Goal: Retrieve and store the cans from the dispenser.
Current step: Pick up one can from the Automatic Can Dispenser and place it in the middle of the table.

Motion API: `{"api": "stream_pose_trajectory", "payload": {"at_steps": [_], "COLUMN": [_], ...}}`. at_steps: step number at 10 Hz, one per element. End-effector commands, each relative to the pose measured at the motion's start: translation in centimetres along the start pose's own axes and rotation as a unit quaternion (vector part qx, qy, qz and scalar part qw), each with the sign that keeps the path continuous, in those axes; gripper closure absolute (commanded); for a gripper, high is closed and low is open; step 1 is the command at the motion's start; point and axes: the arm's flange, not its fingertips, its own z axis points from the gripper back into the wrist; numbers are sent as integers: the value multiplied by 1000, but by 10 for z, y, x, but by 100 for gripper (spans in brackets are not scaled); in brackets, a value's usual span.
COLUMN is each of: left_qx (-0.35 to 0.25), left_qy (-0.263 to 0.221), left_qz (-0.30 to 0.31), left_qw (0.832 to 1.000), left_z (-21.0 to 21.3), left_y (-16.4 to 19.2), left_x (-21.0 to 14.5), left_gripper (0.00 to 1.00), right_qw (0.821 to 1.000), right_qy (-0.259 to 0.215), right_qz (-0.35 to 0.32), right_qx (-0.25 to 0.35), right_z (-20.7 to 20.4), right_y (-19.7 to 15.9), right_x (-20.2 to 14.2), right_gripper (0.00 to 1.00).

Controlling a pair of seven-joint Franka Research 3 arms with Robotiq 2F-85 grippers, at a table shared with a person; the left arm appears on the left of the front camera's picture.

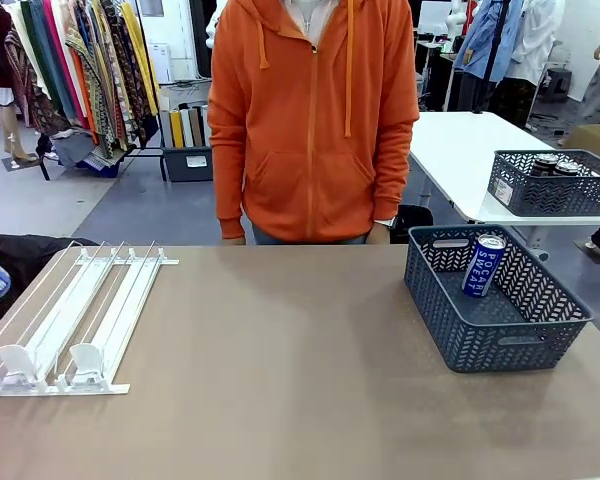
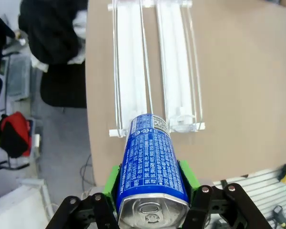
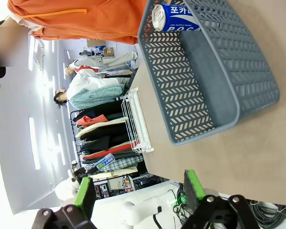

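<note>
Blue with white print, a slim can [image 2: 152, 167] lay clamped between the green pads [image 2: 111, 183] of the left gripper [image 2: 150, 191], its silver top towards the wrist camera, held above the table edge just short of the stopper end of the dispenser [image 2: 155, 71]. Both lanes of the white rack looked empty. A second blue can [image 1: 483, 265] leaned against the far wall inside the grey basket [image 1: 500, 335], well to the right of the dispenser, in front of a person in an orange hoodie [image 1: 310, 120].

The step in hand seemed to be loading the held can into a lane of the white rack. Doing it well would mean lining the can up with one lane, lowering it into that lane, and only then letting go.

The right gripper [image 3: 139, 188] hung wide apart, holding nothing, with the basket ahead of it. From the front, the left arm was almost wholly out of frame; the blue scrap at the left edge was the held can. Contents of the farther basket [image 1: 552, 185] were hard to make out.
</note>
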Motion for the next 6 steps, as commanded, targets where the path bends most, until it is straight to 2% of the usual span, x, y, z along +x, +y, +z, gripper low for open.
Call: {"api": "stream_pose_trajectory", "payload": {"at_steps": [1, 2, 6], "left_qx": [-54, 0, -11], "left_qy": [-41, 0, -1], "left_qz": [17, 0, 4], "left_qw": [998, 1000, 1000], "left_z": [3, 0, -1], "left_y": [19, 0, 1], "left_x": [-17, 0, -7], "left_gripper": [100, 100, 100], "right_qw": [1000, 1000, 1000], "right_qy": [4, 4, 4], "right_qz": [-3, -3, -3], "right_qx": [0, 0, 0], "right_z": [3, 3, 3], "right_y": [3, 3, 3], "right_x": [-1, -1, -1], "right_gripper": [0, 0, 0]}}
